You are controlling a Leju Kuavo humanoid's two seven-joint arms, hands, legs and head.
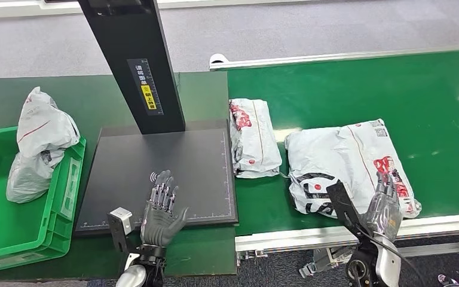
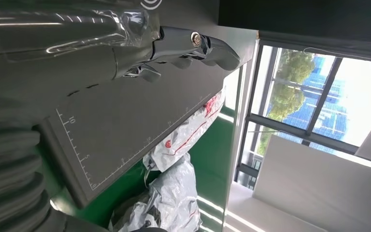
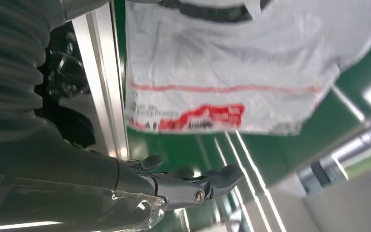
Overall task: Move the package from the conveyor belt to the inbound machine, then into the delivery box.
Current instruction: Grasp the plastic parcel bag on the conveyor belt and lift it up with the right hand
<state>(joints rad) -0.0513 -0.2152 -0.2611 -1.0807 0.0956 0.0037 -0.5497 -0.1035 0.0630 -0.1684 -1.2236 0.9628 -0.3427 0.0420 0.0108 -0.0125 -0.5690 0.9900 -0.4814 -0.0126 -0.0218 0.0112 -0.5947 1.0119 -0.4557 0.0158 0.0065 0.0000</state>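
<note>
- Left hand (image 1: 162, 209): fingers spread and nearly straight, holding nothing, over the near part of the black scanner plate (image 1: 125, 161).
- Right hand (image 1: 385, 206): fingers loosely apart, holding nothing, above the near right corner of the large package (image 1: 340, 161); whether it touches the bag I cannot tell.
- Packages on the green conveyor belt (image 1: 346, 89): two. The large package, grey-white with red print, lies well right of the scanner plate; a smaller package (image 1: 252, 137) lies just beside the plate's right edge.
- Green bin (image 1: 12, 227): one, left of the scanner plate, with two grey bags (image 1: 42, 143) piled at its far corner.
- Black post (image 1: 134, 60): one, upright at the plate's far edge, bearing a yellow label.
- Surface: dark green table under the plate; grey carpet beyond.
- Room: windows with trees outside, in the left wrist view.
</note>
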